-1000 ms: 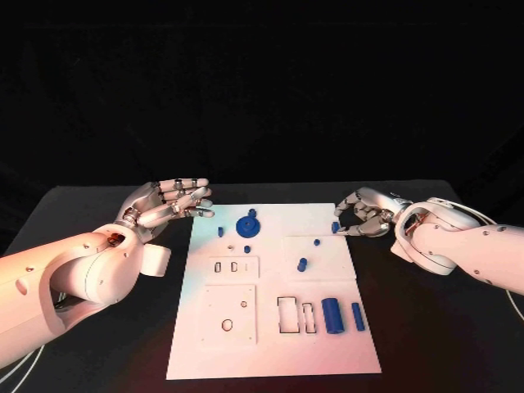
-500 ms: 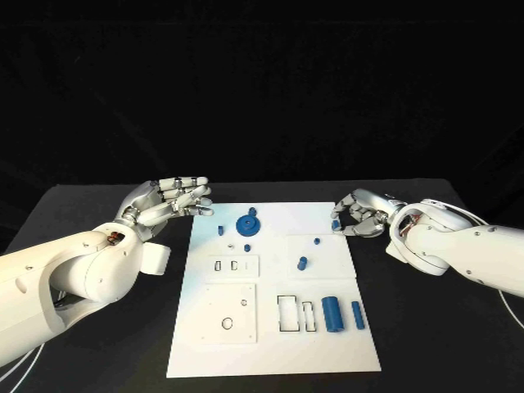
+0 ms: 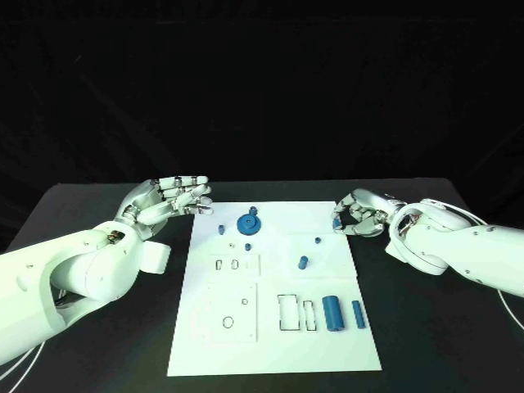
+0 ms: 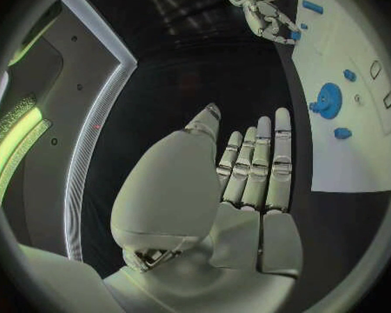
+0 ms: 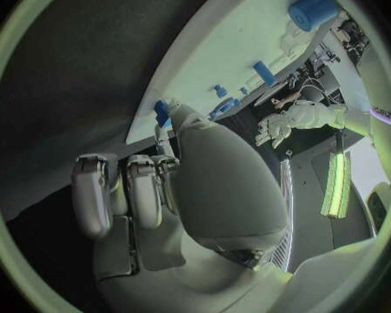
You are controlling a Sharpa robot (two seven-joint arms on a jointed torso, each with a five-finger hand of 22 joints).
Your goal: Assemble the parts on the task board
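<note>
- Nearest the robot, at about 5 o'clock on the white rectangular task board (image 3: 274, 327), two blue cylindrical parts (image 3: 333, 313) lie side by side, just beside empty rectangular slots; I judge they are staged there for seating.
- Mid-board, a small blue peg (image 3: 302, 263) lies loose.
- Toward 12 o'clock, a round blue disc part (image 3: 248, 223) sits on the board.
- At 10 o'clock, the left hand (image 3: 168, 201) hovers off the board over the black table (image 3: 97, 205), fingers loosely extended, holding nothing.
- At 2 o'clock, the right hand (image 3: 363, 211) curls at the board's far right edge, touching a small blue part (image 3: 336, 225); whether it grips that part, I cannot tell.
</note>
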